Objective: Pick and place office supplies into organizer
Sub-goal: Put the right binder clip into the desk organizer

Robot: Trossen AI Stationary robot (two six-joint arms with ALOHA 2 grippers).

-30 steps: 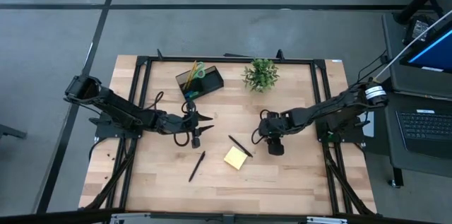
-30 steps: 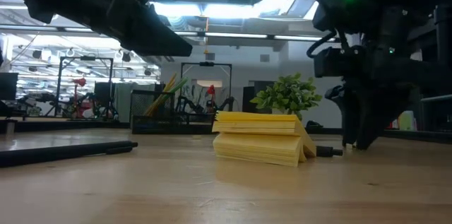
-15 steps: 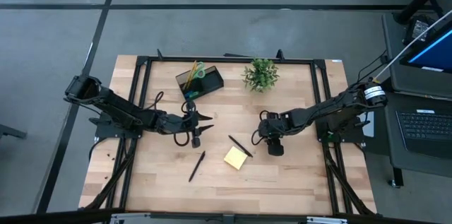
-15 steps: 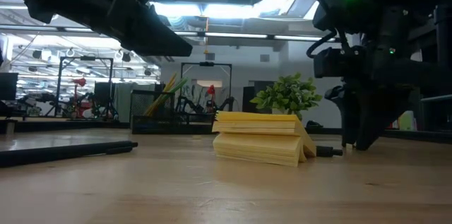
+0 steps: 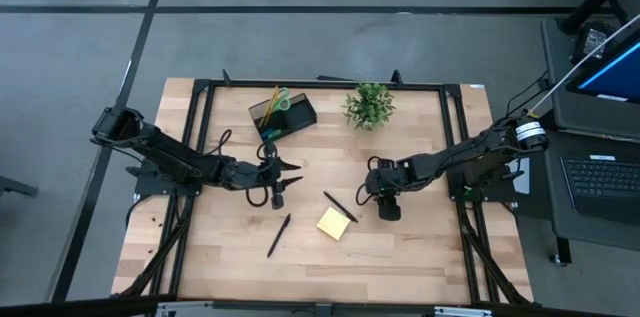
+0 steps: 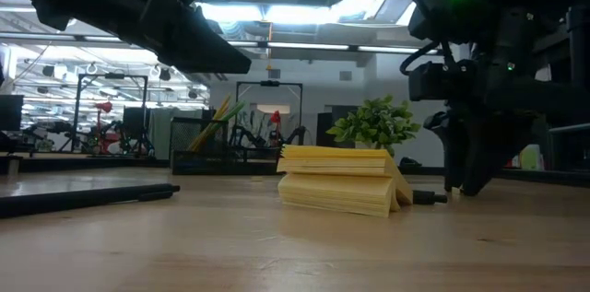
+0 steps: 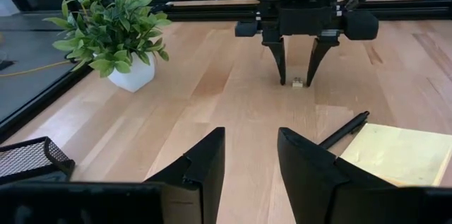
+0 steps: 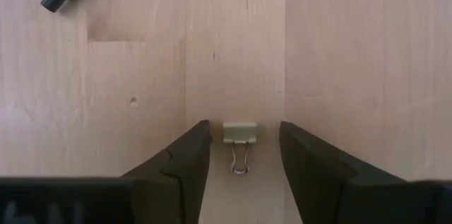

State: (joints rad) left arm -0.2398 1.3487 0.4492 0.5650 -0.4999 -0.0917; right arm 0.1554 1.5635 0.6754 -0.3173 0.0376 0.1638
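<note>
Left gripper (image 5: 281, 182) hangs above the counter (image 5: 230, 267) left of centre, fingers (image 7: 200, 166) apart and holding nothing. Far of it, at the counter's far edge, stands the organizer (image 5: 283, 115) with green-handled scissors (image 5: 281, 100) and a pencil (image 5: 272, 104) upright in it. Near of the left gripper lies one black pen (image 5: 278, 235). At centre a yellow sticky-note pad (image 5: 334, 222) lies flat, a second black pen (image 5: 340, 206) just beside its far edge. A potted plant (image 5: 369, 105) stands at far centre. Right gripper (image 5: 386, 203) points down at the counter, fingers (image 8: 185, 155) spread either side of a small binder clip (image 8: 239, 139), not touching it.
</note>
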